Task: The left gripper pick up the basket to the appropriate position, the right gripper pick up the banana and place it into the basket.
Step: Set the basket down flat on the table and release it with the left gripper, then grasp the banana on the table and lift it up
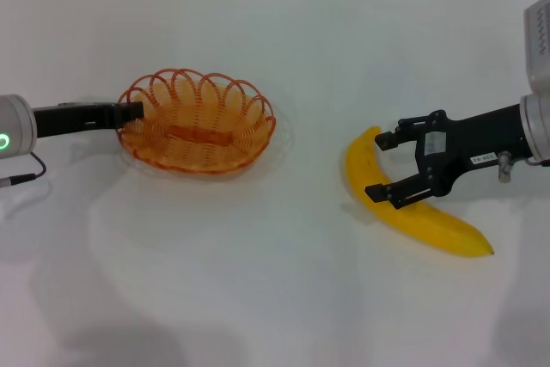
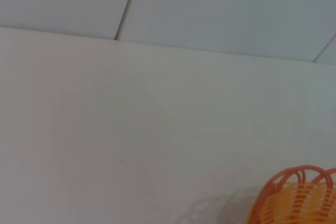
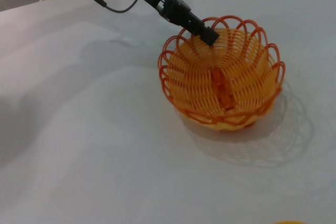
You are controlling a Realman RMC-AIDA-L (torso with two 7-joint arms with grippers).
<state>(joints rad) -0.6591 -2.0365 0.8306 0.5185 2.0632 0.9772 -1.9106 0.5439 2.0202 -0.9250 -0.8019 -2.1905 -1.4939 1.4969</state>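
The orange wire basket (image 1: 199,120) sits left of centre on the white table; it also shows in the left wrist view (image 2: 299,198) and the right wrist view (image 3: 226,77). My left gripper (image 1: 131,113) is at the basket's left rim, its fingers closed on the wire loops, as the right wrist view (image 3: 206,32) shows. The yellow banana (image 1: 430,221) lies on the table at the right. My right gripper (image 1: 385,168) is open above the banana's upper half.
The white table (image 1: 284,298) reaches a far edge with a tiled wall behind (image 2: 210,3). A cable (image 1: 21,178) hangs from the left arm at the left edge. There is free room between basket and banana.
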